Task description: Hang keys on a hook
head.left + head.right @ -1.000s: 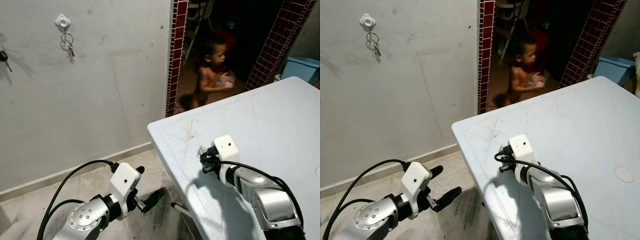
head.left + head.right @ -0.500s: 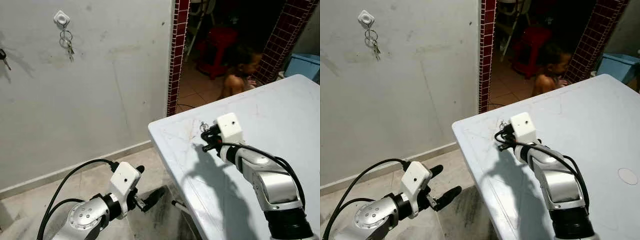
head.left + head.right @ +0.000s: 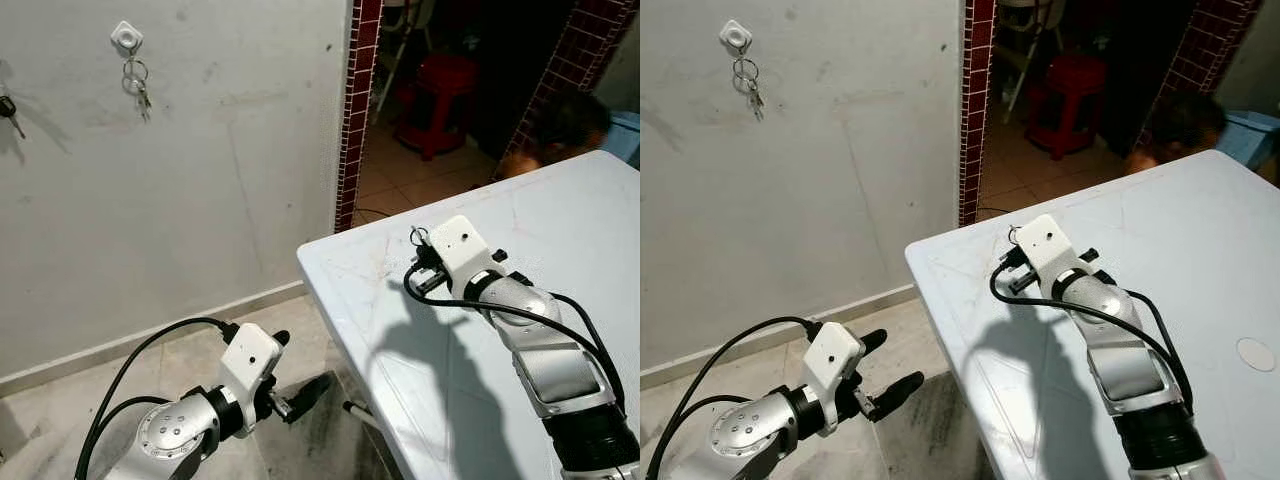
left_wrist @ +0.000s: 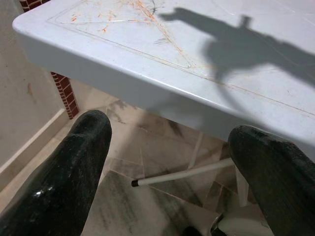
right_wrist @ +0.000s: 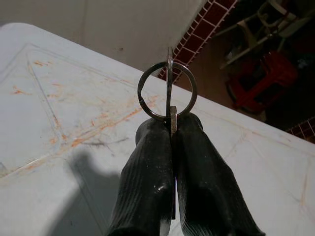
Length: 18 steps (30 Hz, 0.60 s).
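**Risk: key slips from a thin pinch during transfer to the hook**

The right claw [image 5: 170, 132] is pressed together on the keys [image 5: 168, 88], pinching the flat of a key with the ring standing free beyond the fingertips, above the white desk [image 3: 560, 230]. The grip area is small; a swing or jolt may rotate or drop the keys. The wall hook [image 3: 126, 38] is well apart and already carries another set of keys [image 3: 136, 82], so crowding is likely. The left claw [image 3: 300, 398] hangs spread beside the desk, idle.

I see a white table [image 3: 560, 240] with orange scratch marks near its corner and the arm's shadow [image 3: 425, 340] across it, standing on a marbled tile floor [image 3: 60, 420].
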Tool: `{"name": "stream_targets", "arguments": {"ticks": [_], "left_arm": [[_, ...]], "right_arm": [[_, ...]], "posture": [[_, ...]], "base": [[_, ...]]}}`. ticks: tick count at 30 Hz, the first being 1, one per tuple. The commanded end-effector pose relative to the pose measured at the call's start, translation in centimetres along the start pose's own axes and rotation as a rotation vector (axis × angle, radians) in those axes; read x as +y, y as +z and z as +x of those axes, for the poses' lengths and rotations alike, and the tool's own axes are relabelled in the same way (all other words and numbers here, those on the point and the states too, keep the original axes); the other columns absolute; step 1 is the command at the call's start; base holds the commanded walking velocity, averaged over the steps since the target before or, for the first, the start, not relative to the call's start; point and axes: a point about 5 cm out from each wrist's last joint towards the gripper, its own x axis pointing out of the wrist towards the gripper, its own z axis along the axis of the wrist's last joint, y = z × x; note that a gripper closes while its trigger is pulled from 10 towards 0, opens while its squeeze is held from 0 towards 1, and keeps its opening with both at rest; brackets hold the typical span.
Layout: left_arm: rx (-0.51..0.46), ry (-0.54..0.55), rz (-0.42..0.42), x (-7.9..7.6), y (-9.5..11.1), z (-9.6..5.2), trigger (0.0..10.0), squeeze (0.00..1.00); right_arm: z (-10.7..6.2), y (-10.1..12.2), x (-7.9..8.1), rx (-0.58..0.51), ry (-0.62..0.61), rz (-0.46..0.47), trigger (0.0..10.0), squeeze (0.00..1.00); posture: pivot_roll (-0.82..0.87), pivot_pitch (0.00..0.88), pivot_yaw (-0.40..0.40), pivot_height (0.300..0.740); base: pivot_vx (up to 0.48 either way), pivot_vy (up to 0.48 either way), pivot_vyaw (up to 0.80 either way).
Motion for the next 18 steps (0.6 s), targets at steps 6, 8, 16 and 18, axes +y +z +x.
{"name": "stream_targets", "arguments": {"ticks": [6, 8, 16, 18], "left_arm": [[0.015, 0.010, 0.013, 0.2, -0.3, -0.1, 10.0, 0.00], [0.016, 0.011, 0.013, 0.2, -0.3, -0.1, 10.0, 0.00], [0.017, 0.010, 0.012, 0.3, -0.3, -0.1, 10.0, 0.00], [0.018, 0.009, 0.014, 0.3, -0.2, -0.1, 10.0, 0.00]], "right_arm": [[0.1, -2.0, 1.4, 0.101, 0.095, -0.041, 10.0, 0.00], [0.0, -2.5, 1.6, 0.127, 0.104, -0.036, 10.0, 0.00], [-0.2, -3.2, 1.9, 0.164, 0.142, -0.023, 10.0, 0.00], [-0.2, -3.3, 2.0, 0.177, 0.146, -0.022, 10.0, 0.00]], "posture": [[0.07, 0.013, 0.002, 0.740], [0.07, 0.014, 0.002, 0.740], [0.07, 0.017, 0.004, 0.740], [0.07, 0.025, 0.004, 0.740]], "base": [[0.000, 0.000, 0.00], [0.000, 0.000, 0.00], [0.000, 0.000, 0.00], [0.000, 0.000, 0.00]]}}
